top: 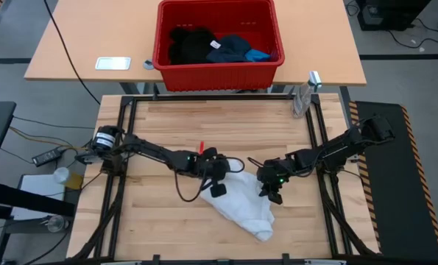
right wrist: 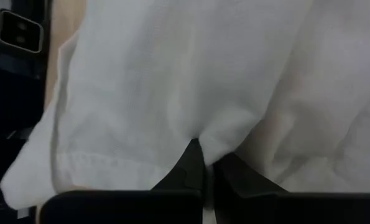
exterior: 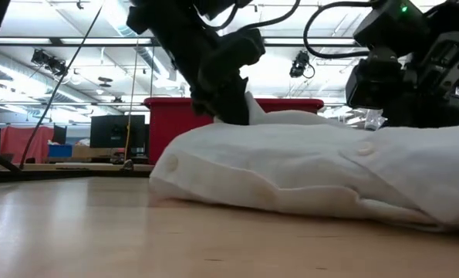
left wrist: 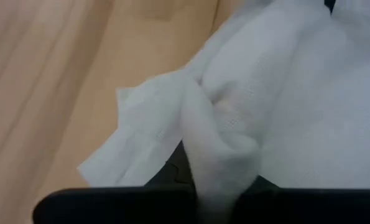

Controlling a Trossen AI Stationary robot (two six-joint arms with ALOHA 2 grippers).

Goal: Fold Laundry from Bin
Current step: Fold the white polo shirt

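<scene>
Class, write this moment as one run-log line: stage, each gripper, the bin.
stage: white garment on table, unfolded | left gripper: shut on white garment | right gripper: shut on white garment | red bin: holds dark garments

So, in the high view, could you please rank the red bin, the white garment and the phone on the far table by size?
1. Red bin, largest.
2. White garment, crumpled on the worktable, clearly smaller.
3. Phone, smallest by far.
</scene>
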